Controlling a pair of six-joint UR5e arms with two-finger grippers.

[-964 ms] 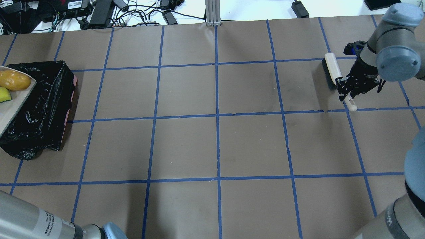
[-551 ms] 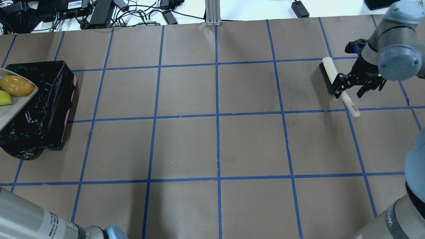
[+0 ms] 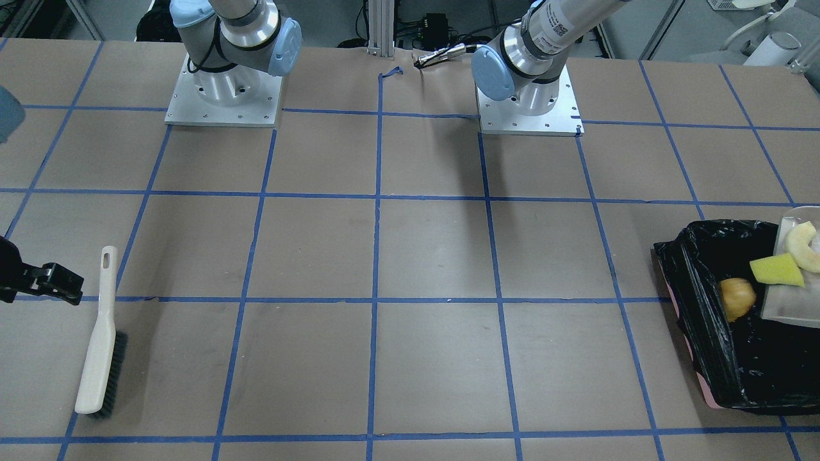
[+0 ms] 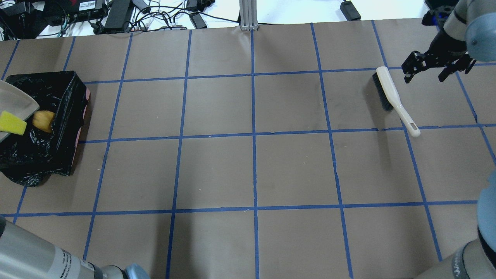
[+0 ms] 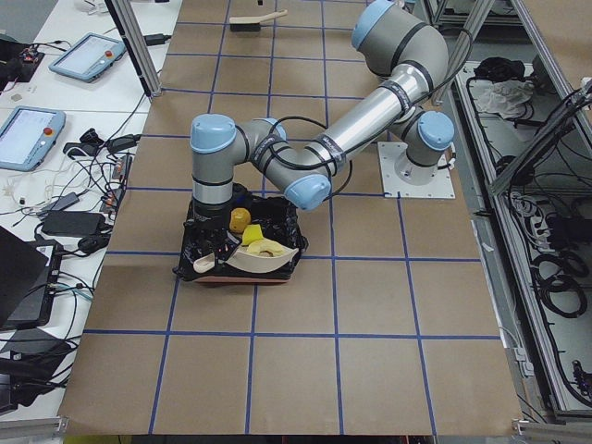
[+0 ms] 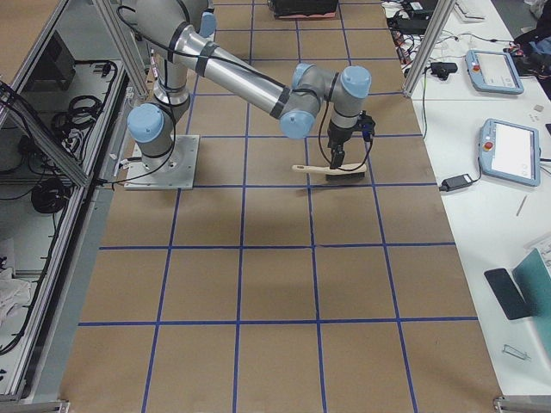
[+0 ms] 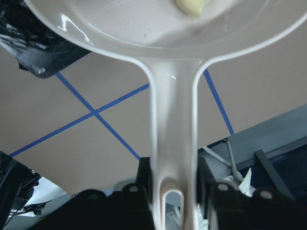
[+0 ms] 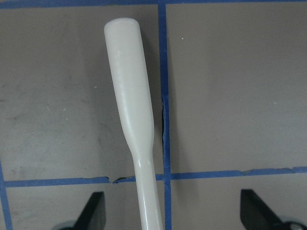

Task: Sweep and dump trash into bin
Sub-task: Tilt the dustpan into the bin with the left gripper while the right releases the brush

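Note:
The bin point(image 4: 69, 116), lined with a black bag, stands at the table's left end; it also shows in the front view point(image 3: 698, 320). My left gripper point(image 7: 173, 184) is shut on the handle of the cream dustpan point(image 4: 15, 102), tilted over the bin. The potato point(image 4: 43, 121) is off the pan's lip, inside the bin point(image 3: 737, 298). The yellow-green wedge point(image 3: 776, 270) and the cream slice point(image 3: 804, 246) lie on the pan. My right gripper point(image 4: 436, 71) is open and empty, above the brush point(image 4: 391, 97), which lies on the table.
Cables and power bricks point(image 4: 116, 13) lie beyond the table's far edge. The two arm bases point(image 3: 224, 96) stand at the table's robot side. Brown paper with blue tape lines covers the table point(image 4: 252, 166).
My right gripper has opened, let go of the brush and moved up and away; the brush now lies on the table. The dustpan has tilted further and the potato has slid off it into the bin.

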